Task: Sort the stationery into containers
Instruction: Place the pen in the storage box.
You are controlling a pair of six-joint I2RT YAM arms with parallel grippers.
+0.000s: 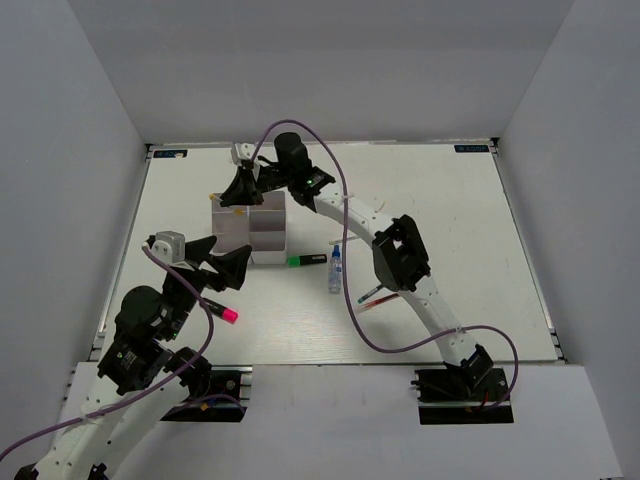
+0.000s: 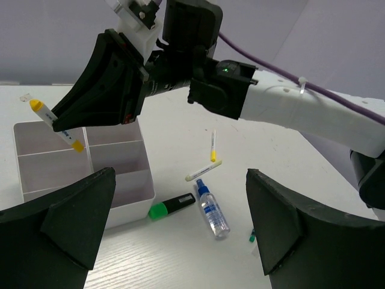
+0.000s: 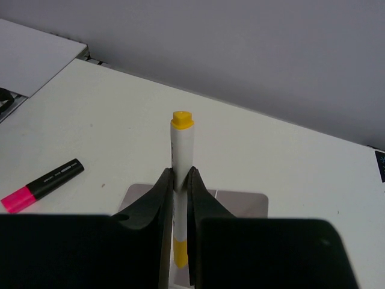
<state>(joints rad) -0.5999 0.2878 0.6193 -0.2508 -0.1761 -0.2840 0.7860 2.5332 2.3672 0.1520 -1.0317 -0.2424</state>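
My right gripper (image 1: 240,196) is shut on a white pen with yellow ends (image 3: 182,144) and holds it above the far left part of the white divided tray (image 1: 268,236). The left wrist view shows this pen (image 2: 58,124) tilted over the tray's back compartments (image 2: 114,180). My left gripper (image 1: 228,268) is open and empty, just in front of the tray. A green highlighter (image 1: 307,260), a blue-capped clear bottle (image 1: 335,270) and thin white pens (image 1: 341,240) lie to the right of the tray. A black marker with a pink cap (image 1: 222,312) lies near the left arm.
Two thin pens with red and green ends (image 1: 372,296) lie under the right arm's forearm. The right arm (image 1: 400,255) arches over the table's middle, trailing a purple cable (image 1: 352,310). Grey walls enclose the table on three sides.
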